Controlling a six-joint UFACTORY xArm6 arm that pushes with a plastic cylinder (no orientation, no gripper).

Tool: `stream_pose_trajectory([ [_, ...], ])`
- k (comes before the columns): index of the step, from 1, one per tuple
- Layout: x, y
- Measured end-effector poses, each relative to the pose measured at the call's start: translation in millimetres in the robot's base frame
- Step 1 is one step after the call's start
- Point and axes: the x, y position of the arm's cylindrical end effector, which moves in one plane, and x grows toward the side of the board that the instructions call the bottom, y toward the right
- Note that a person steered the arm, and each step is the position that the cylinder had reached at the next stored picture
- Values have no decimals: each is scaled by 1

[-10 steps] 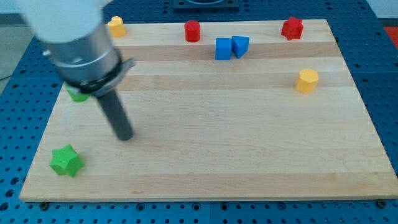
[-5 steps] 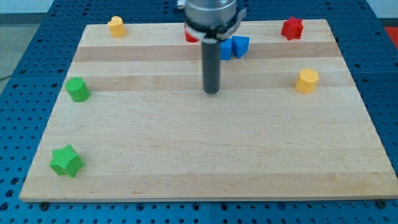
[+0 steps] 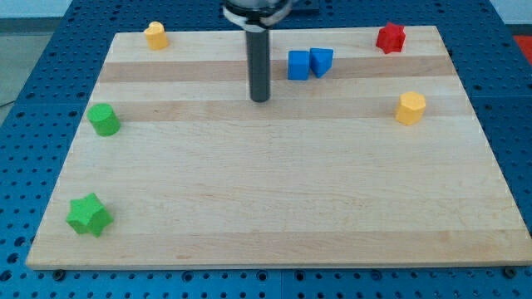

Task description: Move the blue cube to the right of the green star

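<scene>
The blue cube (image 3: 298, 65) sits near the view's top centre of the wooden board (image 3: 274, 199), touching a blue wedge-like block (image 3: 321, 61) on its right. The green star (image 3: 88, 215) lies at the bottom left corner. My tip (image 3: 260, 98) rests on the board to the left of the blue cube and a little below it, apart from it. The rod rises to the view's top edge and hides the red block behind it.
A green round block (image 3: 104, 120) is at the left edge. A yellow block (image 3: 155, 35) is at the top left. A red star-like block (image 3: 390, 37) is at the top right. A yellow hexagonal block (image 3: 410, 108) is at the right.
My tip has swept from the left of the board to the centre, then moved up and left, ending left of the blue cube. No block has moved.
</scene>
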Motion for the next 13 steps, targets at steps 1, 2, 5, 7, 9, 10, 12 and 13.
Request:
stream_pose_trajectory([
  [1,-28,-20],
  [2,-69,-20],
  [5,-117,66],
  [7,-49,59],
  [9,-16,55],
  [10,-36,55],
  [12,-33,70],
  [13,19,62],
])
